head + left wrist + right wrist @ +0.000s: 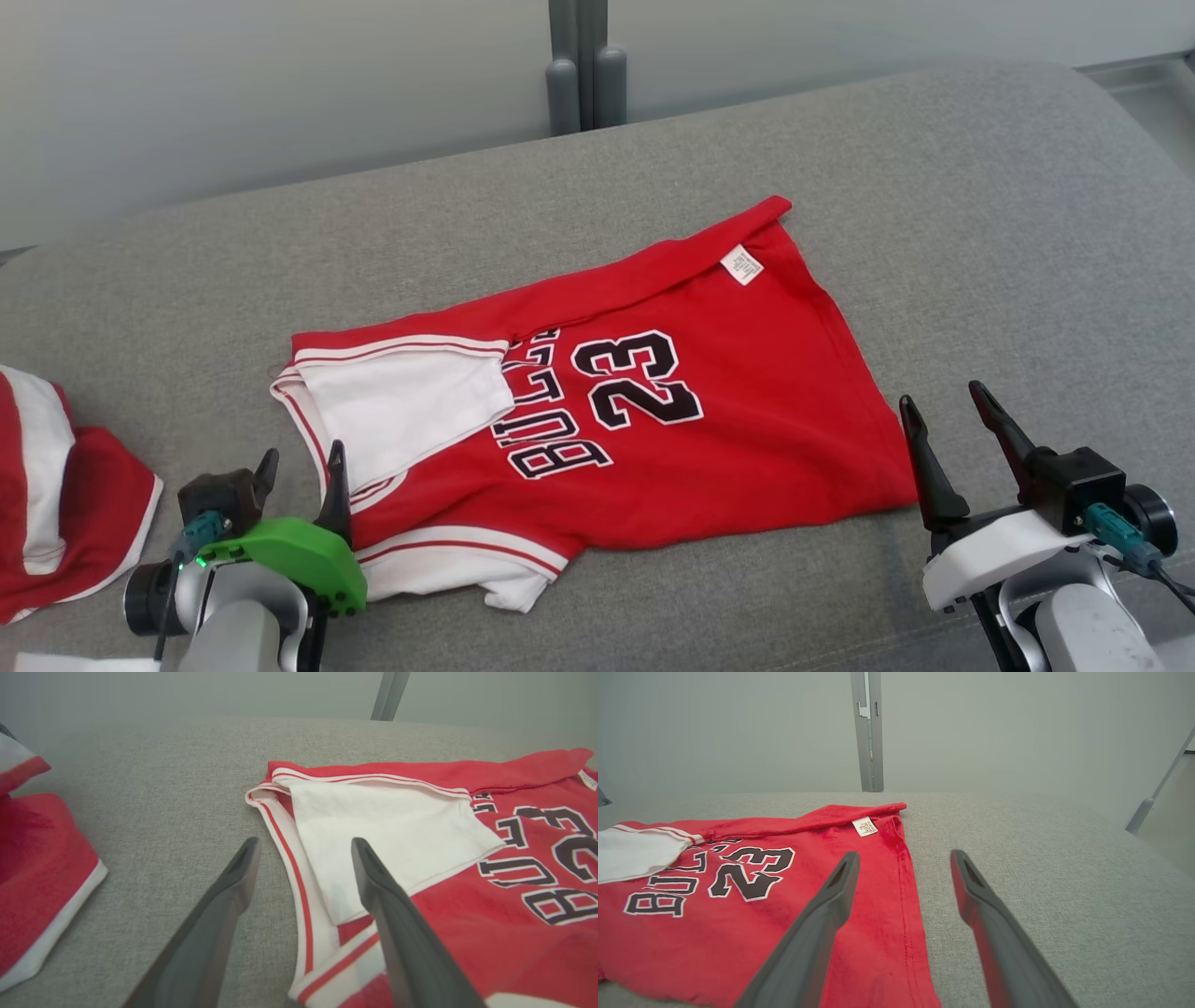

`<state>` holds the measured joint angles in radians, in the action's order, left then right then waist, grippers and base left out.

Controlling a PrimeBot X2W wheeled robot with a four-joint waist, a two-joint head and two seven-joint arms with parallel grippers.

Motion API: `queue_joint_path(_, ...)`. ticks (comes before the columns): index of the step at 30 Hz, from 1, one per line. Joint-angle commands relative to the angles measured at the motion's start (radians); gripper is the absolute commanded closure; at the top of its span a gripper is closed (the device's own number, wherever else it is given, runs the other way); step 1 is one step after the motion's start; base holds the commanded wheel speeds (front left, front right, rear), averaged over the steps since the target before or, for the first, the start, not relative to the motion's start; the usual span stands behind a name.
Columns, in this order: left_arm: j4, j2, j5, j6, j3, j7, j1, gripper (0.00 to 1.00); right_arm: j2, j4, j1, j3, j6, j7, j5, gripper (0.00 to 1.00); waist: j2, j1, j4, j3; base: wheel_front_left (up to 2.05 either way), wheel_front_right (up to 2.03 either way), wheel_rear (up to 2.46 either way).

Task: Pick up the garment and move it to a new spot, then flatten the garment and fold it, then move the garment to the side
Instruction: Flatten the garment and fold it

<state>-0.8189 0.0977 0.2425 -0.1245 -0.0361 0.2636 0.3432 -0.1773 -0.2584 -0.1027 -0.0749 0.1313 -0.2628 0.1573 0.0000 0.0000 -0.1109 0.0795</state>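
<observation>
Red number-23 jersey (607, 420), grey cushion (934, 187) beneath it. Left gripper (302, 455), fingers apart, straddles its striped armhole edge. Right gripper (941, 394), fingers apart, stands beside its hem corner. Advisably pinch both edges together and lift evenly.

Grey fabric couch (934, 187) before pale wall (233, 84)

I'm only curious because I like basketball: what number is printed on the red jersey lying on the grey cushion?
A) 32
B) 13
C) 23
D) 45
C: the red jersey carries large black digits with white edging that read 23, next to its team lettering.
</observation>
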Motion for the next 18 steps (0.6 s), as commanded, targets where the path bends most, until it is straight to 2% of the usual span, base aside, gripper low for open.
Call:
queue_joint_path(1,-0.015,0.006,0.005,-0.005,-0.001,-0.003,0.033,0.00,-0.001,0.005,-0.013,-0.001,-0.001,-0.003,-0.005,0.00,0.0000,0.0000,-0.027,0.033,0.00,0.00,0.00)
queue_joint_path(8,-0.186,0.028,0.060,-0.006,-0.008,-0.013,0.152,0.00,0.009,0.008,-0.038,-0.003,-0.001,-0.003,-0.015,0.00,0.0000,0.0000,-0.053,0.087,0.00,0.00,0.00)
queue_joint_path(12,-0.275,0.044,0.070,0.020,0.002,-0.032,0.192,0.00,0.015,0.010,-0.043,0.000,-0.001,-0.003,-0.020,0.00,0.0000,0.0000,-0.061,0.102,0.00,0.00,0.00)
queue_joint_path(17,-0.320,0.017,0.089,0.004,-0.011,-0.025,0.219,0.00,0.020,0.008,-0.045,0.003,-0.001,-0.003,-0.021,0.00,0.0000,0.0000,-0.060,0.113,0.00,0.00,0.00)
queue_joint_path(18,-0.323,0.011,0.090,-0.001,-0.019,-0.023,0.224,0.56,0.022,0.007,-0.046,0.002,-0.001,-0.003,-0.022,0.00,0.0000,0.0000,-0.058,0.115,0.00,0.00,0.00)
